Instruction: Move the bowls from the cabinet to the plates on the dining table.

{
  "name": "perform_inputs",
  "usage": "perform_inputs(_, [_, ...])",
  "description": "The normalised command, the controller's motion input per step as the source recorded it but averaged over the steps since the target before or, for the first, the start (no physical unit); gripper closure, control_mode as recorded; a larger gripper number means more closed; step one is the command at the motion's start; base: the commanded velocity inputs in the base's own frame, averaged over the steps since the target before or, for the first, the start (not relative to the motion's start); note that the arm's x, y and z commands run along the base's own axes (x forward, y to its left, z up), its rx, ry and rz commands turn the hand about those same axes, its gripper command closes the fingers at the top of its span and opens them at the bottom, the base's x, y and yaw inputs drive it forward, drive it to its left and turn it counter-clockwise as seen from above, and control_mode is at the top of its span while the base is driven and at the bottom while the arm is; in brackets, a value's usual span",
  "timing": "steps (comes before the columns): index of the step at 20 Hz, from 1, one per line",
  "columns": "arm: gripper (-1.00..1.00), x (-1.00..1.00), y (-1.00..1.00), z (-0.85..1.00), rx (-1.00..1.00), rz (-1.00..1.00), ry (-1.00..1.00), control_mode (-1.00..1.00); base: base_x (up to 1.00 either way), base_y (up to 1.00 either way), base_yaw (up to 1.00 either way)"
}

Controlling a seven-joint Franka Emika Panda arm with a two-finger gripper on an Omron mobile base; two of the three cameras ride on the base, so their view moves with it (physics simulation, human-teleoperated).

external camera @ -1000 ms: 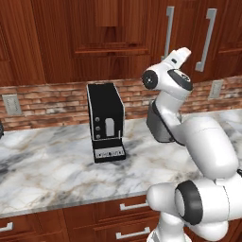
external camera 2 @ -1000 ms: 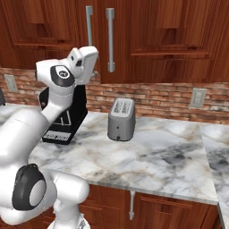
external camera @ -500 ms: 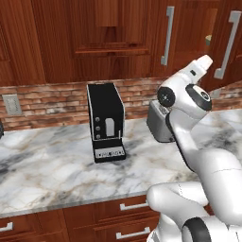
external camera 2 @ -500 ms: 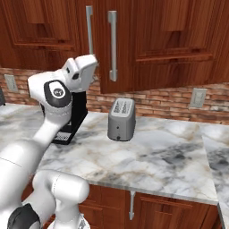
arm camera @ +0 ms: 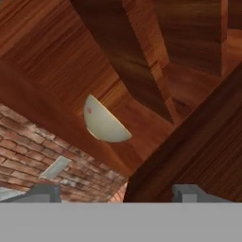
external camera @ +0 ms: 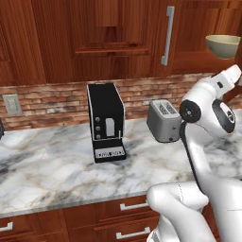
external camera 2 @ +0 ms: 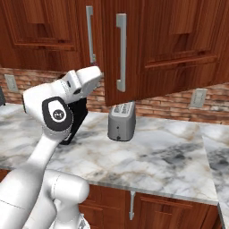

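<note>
The step in hand looks like swinging the wall cabinet's door further open to get at the tan-beige bowl (external camera: 223,46), which sits upright on the cabinet's shelf at the far right of the left base view; in the hand view the same bowl (arm camera: 103,121) appears ahead of the gripper (arm camera: 116,194), whose tips stand wide apart with nothing between them. For the grasp after that, the hand should square up to the bowl's rim so one finger passes inside and one outside, then close only once the rim sits deep between the pads. The open cabinet door (external camera 2: 156,49) hangs just beside the wrist in the right base view, its silver bar handle (external camera 2: 121,53) close to the hand, so the approach wants to stay clear of that edge. Below, the toaster (external camera: 164,120) and coffee machine (external camera: 107,122) stand on the marble counter (external camera: 56,165), limiting a low retreat; lifting out and back seems the freer path
</note>
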Motion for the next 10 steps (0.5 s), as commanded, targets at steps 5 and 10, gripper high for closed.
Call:
perform_inputs(5, [-1.0, -0.57, -0.5, 0.06, 0.16, 0.0, -0.1, -1.0, 0.0, 0.0, 0.0])
perform_inputs(10, [-1.0, -0.51, -0.56, 0.13, 0.19, 0.0, -0.08, -1.0, 0.0, 0.0, 0.0])
